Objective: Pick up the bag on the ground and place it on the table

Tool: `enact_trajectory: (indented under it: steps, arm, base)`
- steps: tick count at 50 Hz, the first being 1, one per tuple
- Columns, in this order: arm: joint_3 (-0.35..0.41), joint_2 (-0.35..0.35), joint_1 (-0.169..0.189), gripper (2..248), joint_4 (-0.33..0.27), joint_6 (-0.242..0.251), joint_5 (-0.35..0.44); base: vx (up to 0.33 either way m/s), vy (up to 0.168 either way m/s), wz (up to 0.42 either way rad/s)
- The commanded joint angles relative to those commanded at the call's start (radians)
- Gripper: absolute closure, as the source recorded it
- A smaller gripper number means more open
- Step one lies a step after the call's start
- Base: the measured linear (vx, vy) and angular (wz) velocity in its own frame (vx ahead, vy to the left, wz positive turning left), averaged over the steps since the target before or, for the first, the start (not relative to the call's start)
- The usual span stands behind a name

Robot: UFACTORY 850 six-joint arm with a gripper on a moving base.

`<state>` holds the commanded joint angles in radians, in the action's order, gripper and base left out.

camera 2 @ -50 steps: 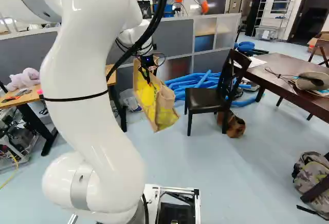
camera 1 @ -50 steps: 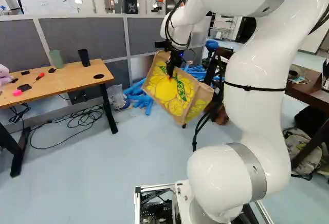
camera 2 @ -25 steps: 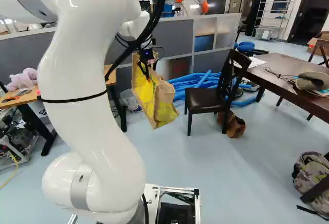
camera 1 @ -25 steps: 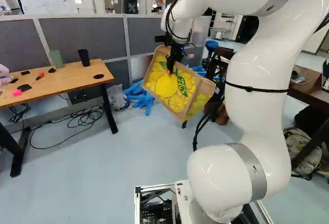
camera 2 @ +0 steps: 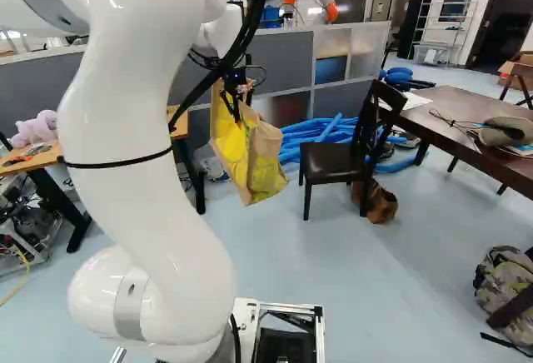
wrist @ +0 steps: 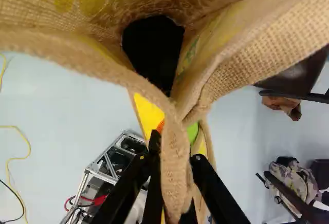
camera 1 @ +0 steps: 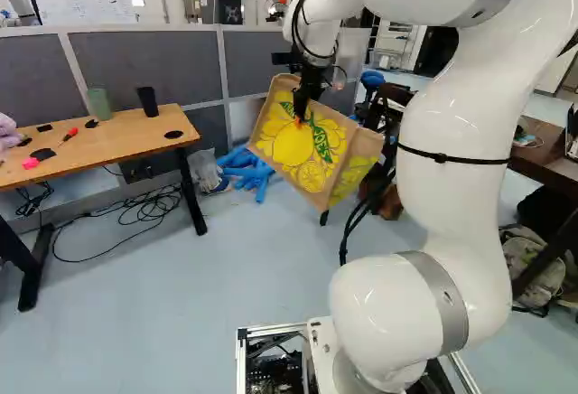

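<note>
"End effector (wrist: 176,158) first: what is it doing?"

"It is pinching a strip of brown cloth, with one finger on each side."

"Where should it go?"

"I think to the light wood surface (camera 1: 135,138), at the left of the left base view. The dark surface (camera 2: 441,102) is on the other side, past the black chair (camera 2: 333,161), so that way looks harder."

"And the bag (camera 1: 312,173)?"

"That cloth is its top edge. The bag hangs off the floor on a slant, between the light wood surface and the chair, with its mouth open. I can't tell if its low corner is high enough to clear the surface."

"So how do we do it well?"

"Lift a bit more, then swing over slowly, so it doesn't sway or bump the edge. Bring all of its bottom over the wood, lower it gently, and let go only when the wood holds it up."

"What might get knocked?"

"The black cup (camera 1: 147,102) and green cup (camera 1: 98,105) at the back, then the red screwdriver (camera 1: 70,134) and the little pink thing (camera 1: 31,163). Aim for the bare wood in front of the cups."
</note>
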<state>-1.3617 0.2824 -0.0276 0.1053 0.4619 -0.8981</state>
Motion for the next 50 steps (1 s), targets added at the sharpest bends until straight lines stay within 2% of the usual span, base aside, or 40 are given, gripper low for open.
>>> enact_trajectory:
  steps: [50]
  arm:
    - [-0.156, 0.001, 0.003, 227, 0.000, 0.000, -0.091]
  base:
    - [0.000, 0.000, 0.000]
